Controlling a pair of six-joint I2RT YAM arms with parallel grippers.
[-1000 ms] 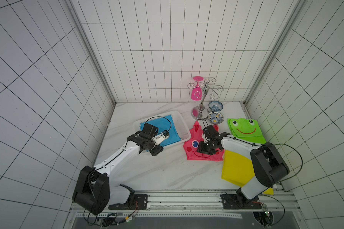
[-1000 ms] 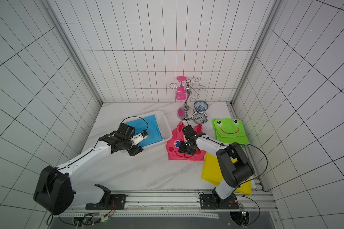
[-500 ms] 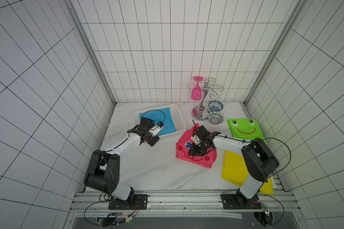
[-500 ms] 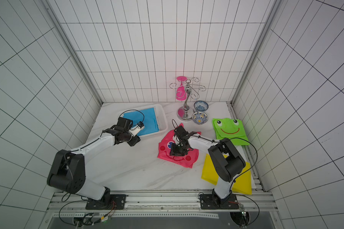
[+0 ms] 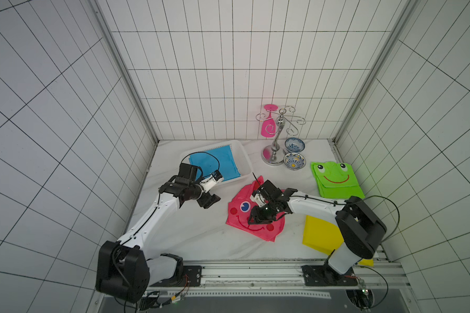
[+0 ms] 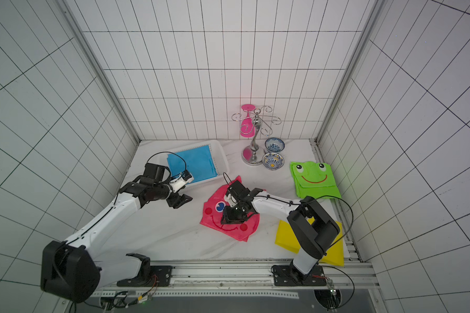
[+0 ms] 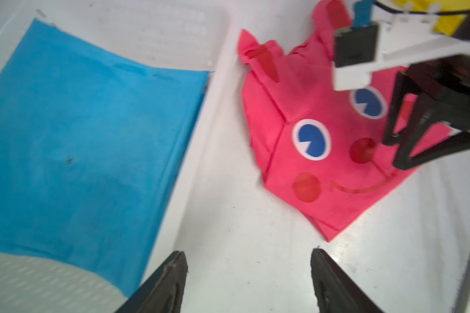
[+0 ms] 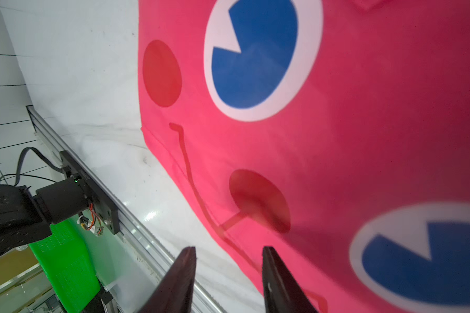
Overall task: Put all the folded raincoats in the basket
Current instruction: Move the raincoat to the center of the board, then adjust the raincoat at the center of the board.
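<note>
Found right jaws parted, empty, directly over pink raincoat (image 5: 237, 220); found left jaws parted too, farther off, raincoat ahead of them, basket (image 5: 244, 162) beside them.

My left fingers (image 7: 163, 284) and right fingers (image 8: 280, 284) look like matt black plastic. The counter (image 5: 201, 233) is smooth and white like stone, with grey veins and a soft sheen. The basket (image 5: 244, 159) is dull white plastic with perforated walls. The blue raincoat (image 5: 220, 160) is a thin, smooth sheet, matt and lightly wrinkled. The pink raincoat (image 5: 239, 219) is the same thin stuff, creased, with a flat printed face. The green raincoat (image 5: 337, 187) and yellow raincoat (image 5: 320, 235) have a similar finish. The stand (image 5: 272, 157) is mirror-bright metal. The bowls (image 5: 294, 161) are glossy and glazed.
</note>
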